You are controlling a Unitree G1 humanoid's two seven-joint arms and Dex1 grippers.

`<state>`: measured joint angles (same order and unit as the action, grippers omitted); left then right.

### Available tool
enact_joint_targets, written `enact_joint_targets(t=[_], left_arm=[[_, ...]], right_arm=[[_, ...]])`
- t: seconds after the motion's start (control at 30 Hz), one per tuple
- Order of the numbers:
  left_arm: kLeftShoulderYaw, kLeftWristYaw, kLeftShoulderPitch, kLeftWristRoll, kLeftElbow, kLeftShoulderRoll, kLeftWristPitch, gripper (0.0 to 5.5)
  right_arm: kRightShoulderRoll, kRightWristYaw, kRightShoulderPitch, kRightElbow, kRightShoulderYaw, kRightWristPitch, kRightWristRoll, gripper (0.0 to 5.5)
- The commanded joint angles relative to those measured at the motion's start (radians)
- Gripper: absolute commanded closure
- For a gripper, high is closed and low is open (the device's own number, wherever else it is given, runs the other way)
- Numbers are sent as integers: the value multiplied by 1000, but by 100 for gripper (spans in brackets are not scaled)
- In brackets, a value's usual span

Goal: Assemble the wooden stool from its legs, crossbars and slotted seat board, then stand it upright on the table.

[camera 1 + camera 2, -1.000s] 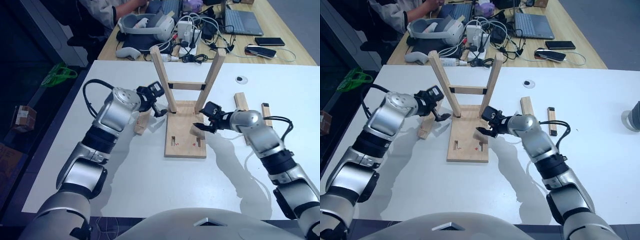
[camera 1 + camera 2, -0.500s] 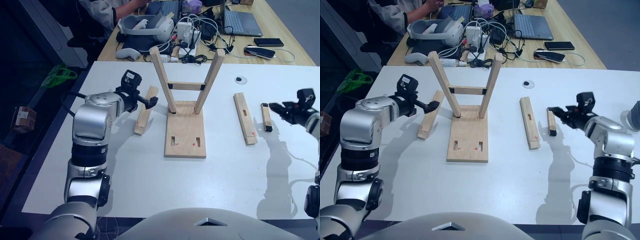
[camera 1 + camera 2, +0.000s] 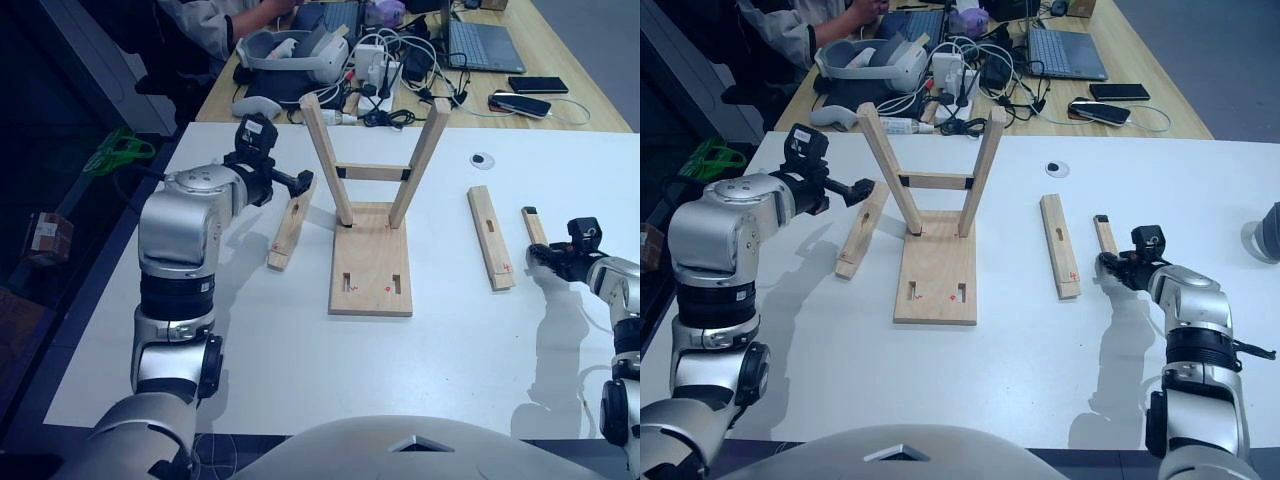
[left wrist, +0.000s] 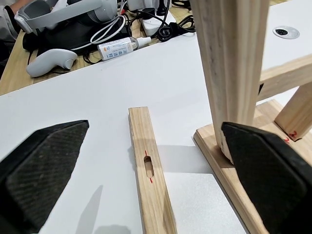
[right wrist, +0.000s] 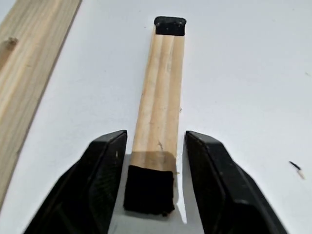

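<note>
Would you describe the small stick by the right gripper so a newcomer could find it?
On the white table, look right of the seat board with two standing legs. To the right of the long slotted leg lying flat is the crossbar, its near end between the open jaws of the right gripper. Unlike that leg, it is short, thin and black-capped at both ends.

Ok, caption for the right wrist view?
Open jaws flank one black-capped end of a short crossbar lying on the white table.
</note>
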<state>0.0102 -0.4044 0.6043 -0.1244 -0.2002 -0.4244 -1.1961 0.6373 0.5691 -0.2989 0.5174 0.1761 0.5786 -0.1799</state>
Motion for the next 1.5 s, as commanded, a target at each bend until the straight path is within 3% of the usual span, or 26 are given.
enact_joint_targets(t=[0.03, 0.1, 0.23, 0.37, 0.53, 0.63, 0.87, 1.1, 1.5], left_arm=[[10, 19, 44, -5, 23, -7, 9, 42], [13, 22, 63, -8, 30, -13, 21, 42], [32, 31, 111, 0, 57, -36, 85, 42], [48, 66, 241, 60, 112, -92, 310, 42], [-85, 158, 387, 278, 196, -159, 687, 42], [-230, 195, 425, 456, 199, -178, 947, 42], [-466, 238, 397, 817, 250, -217, 1348, 42], [-510, 198, 382, 939, 328, -236, 1534, 42], [-500, 102, 356, 957, 341, -199, 1602, 42]], right_arm=[[-3, 16, 36, -30, -39, 34, 16, 389], [1, 14, 30, -32, -50, 24, 27, 419], [16, -15, -7, -25, -68, -58, 68, 422], [37, -31, -119, -64, -77, -159, 104, 422], [12, -25, -312, -175, -36, -109, 38, 422], [-50, -26, -421, -329, 4, 28, -90, 422], [-163, -90, -538, -630, 94, 374, -397, 422], [-238, -185, -539, -805, 119, 609, -601, 422], [-267, -249, -467, -864, 36, 620, -606, 422]])
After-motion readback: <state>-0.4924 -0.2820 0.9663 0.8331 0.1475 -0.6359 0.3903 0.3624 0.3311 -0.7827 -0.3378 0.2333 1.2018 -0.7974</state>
